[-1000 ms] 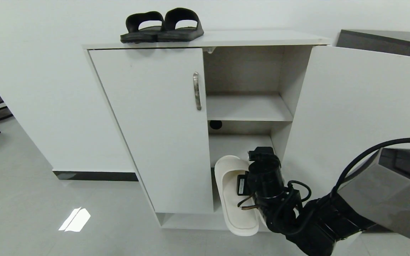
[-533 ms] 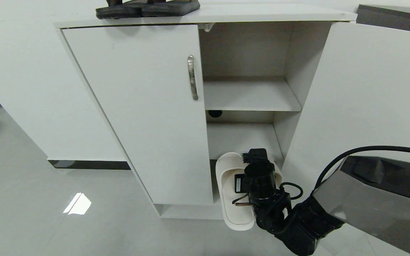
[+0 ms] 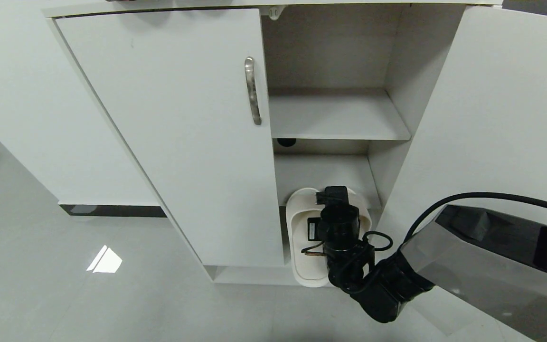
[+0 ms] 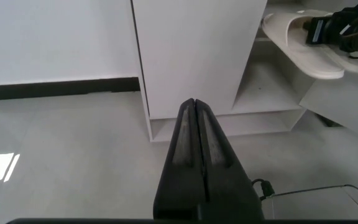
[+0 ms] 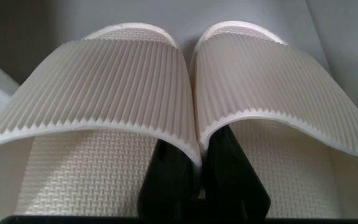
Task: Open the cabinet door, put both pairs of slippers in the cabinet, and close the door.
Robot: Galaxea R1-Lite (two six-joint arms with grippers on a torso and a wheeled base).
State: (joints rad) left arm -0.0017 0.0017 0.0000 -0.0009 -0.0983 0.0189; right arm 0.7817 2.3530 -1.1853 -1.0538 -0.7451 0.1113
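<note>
The white cabinet [image 3: 340,114] has its right door [image 3: 482,109] swung open and its left door [image 3: 183,133] closed. A pair of white slippers [image 3: 302,237] hangs side by side at the mouth of the lower compartment [image 3: 321,171], toes pointing in and heels sticking out past the base. My right gripper [image 3: 335,209] is shut on them. Close up, its black fingers [image 5: 166,174] reach under the ribbed straps [image 5: 129,81] and pinch their adjoining edges. My left gripper [image 4: 194,106] is shut and holds nothing, low over the floor before the cabinet, with the slippers [image 4: 303,50] beyond it.
An upper shelf [image 3: 335,123] lies bare above the lower compartment. The closed door carries a metal handle [image 3: 252,90]. Grey floor [image 3: 64,285] spreads out to the left of the cabinet. The open door stands close beside my right arm.
The head camera has moved closer and lower, so the cabinet top has mostly left the picture. My right gripper has carried the white slippers farther into the lower compartment.
</note>
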